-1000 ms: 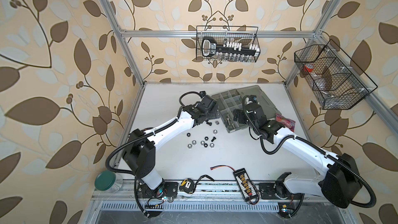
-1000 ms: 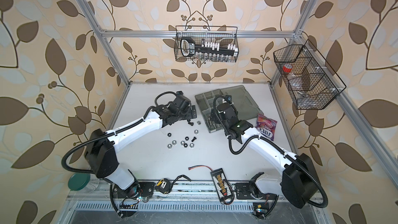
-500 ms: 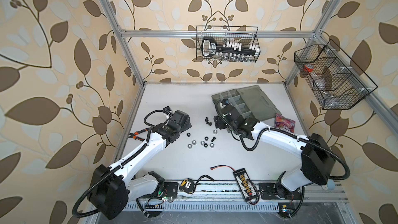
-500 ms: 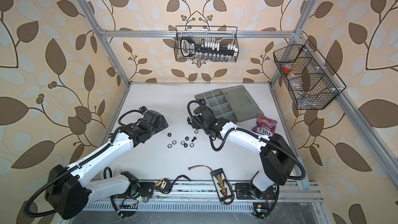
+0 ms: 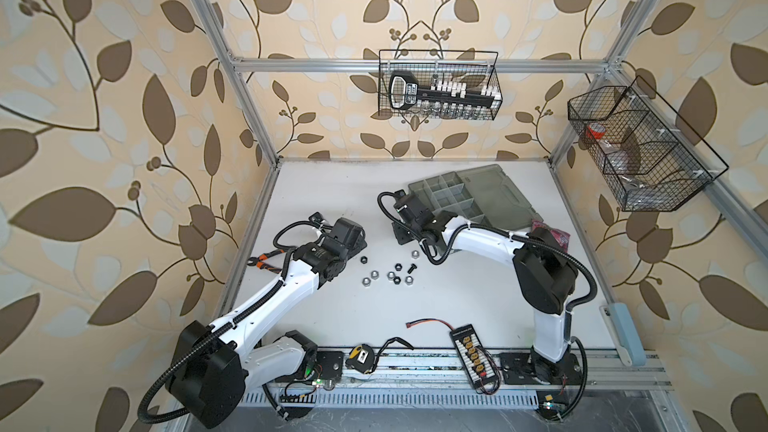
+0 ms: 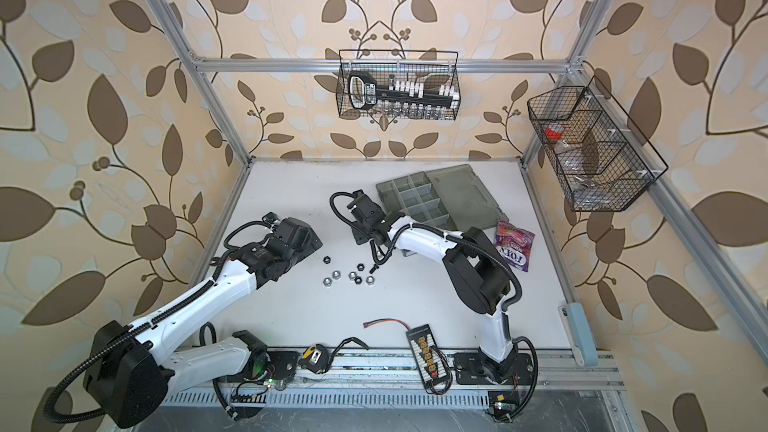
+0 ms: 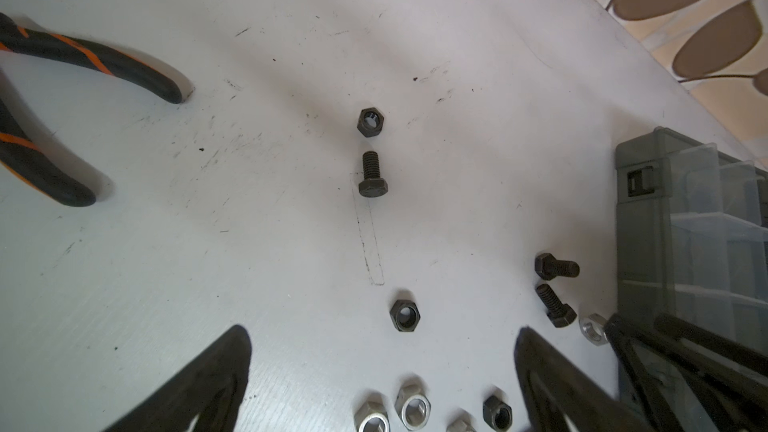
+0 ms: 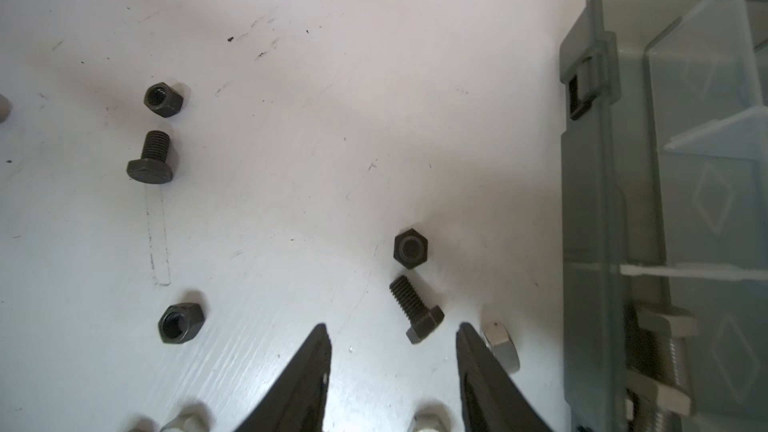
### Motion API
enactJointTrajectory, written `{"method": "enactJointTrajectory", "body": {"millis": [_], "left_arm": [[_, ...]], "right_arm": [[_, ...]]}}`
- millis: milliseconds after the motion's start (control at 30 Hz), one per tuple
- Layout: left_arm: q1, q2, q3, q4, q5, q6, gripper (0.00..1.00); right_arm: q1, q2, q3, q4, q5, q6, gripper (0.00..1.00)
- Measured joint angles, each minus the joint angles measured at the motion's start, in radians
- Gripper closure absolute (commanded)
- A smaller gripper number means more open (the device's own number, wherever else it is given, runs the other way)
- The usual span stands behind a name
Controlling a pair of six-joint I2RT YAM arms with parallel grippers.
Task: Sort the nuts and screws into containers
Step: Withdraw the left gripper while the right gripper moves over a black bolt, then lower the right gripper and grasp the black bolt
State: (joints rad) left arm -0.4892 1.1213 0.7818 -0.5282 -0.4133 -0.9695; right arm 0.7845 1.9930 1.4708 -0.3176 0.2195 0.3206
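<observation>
Reaching low beside organizer case point(image 8: 590, 201) with right gripper point(image 8: 392, 328): jaws half-spread, black screw point(image 8: 417, 311) at gap, ungripped. Holding left gripper point(image 7: 382, 329) farther off, spread wide, empty.

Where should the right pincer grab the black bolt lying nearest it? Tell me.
Probably across the hex head of the black bolt, from straight above: it lies flat, head toward the right pincer, flats giving parallel faces.

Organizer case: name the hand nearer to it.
Right. The right hand hangs just beside the organizer case; the left hand hovers farther off, with black screws lying between.
</observation>
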Motion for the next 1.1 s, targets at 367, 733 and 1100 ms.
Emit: {"method": "enactJointTrajectory", "body": {"millis": [367, 733, 1100], "left_arm": [[0.000, 0.016, 0.000, 0.000, -0.011, -0.010, 0.01], [0.000, 0.038, 0.000, -0.022, -0.014, -0.010, 0.01], [0.000, 0.052, 0.000, -0.027, -0.014, -0.010, 0.01]], "right_arm": [[-0.007, 0.112, 0.108, -0.042, -0.002, -0.023, 0.56], [-0.051, 0.180, 0.142, -0.056, -0.004, -0.023, 0.56], [-0.054, 0.221, 0.165, -0.057, -0.029, -0.025, 0.64]]}}
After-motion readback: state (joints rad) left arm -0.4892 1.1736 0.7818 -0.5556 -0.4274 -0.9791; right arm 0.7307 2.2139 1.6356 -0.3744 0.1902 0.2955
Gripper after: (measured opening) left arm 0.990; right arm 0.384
